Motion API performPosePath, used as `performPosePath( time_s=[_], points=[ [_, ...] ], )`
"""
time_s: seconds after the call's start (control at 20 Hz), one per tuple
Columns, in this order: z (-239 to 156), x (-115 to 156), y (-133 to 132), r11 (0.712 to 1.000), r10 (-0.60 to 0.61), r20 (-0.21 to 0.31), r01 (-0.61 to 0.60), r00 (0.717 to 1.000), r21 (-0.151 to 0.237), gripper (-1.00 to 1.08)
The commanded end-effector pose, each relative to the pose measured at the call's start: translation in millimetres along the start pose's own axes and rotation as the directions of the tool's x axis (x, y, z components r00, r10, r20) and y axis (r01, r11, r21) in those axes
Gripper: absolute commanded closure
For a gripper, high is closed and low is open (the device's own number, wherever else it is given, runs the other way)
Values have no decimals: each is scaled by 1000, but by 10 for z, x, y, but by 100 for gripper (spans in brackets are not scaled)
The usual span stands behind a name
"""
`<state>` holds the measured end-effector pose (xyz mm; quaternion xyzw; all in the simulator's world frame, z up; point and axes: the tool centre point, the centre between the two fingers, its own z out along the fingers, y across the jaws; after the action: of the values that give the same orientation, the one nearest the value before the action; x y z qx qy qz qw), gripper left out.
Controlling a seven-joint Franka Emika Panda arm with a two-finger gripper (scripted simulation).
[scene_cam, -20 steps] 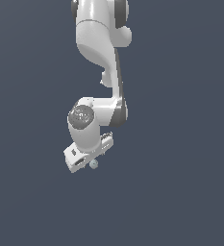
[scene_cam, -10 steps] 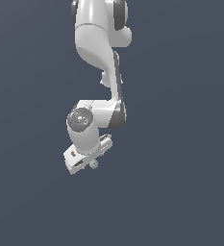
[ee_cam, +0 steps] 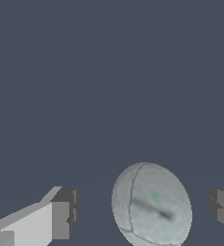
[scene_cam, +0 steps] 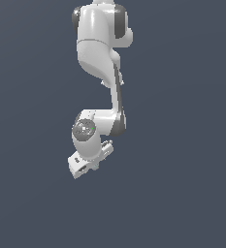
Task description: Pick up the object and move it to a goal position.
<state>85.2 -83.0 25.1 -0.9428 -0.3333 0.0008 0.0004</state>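
The white arm (scene_cam: pixel 101 72) hangs against a plain dark grey-blue backdrop. In the wrist view the jaws stand apart, released, with the pale grey-green sphere (ee_cam: pixel 152 205) between the 2 fingers (ee_cam: pixel 60 218), touching neither; gaps show on both sides.

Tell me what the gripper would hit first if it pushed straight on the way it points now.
Probably the small grey-green sphere: the wrist view shows it between the fingers of the gripper, apparently touching neither. Beyond it only flat dark background shows; depth is unclear.
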Motion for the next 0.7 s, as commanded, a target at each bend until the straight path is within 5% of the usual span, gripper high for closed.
performPosePath(
  time_s=[0.0,0.15,0.2,0.65],
  points=[
    [48,7,6,1000,-1,-1,1,1000,-1,-92],
    [41,15,12,1000,-1,-1,1,1000,-1,-92],
    [41,15,12,1000,-1,-1,1,1000,-1,108],
    [41,15,12,1000,-1,-1,1,1000,-1,108]
  ],
)
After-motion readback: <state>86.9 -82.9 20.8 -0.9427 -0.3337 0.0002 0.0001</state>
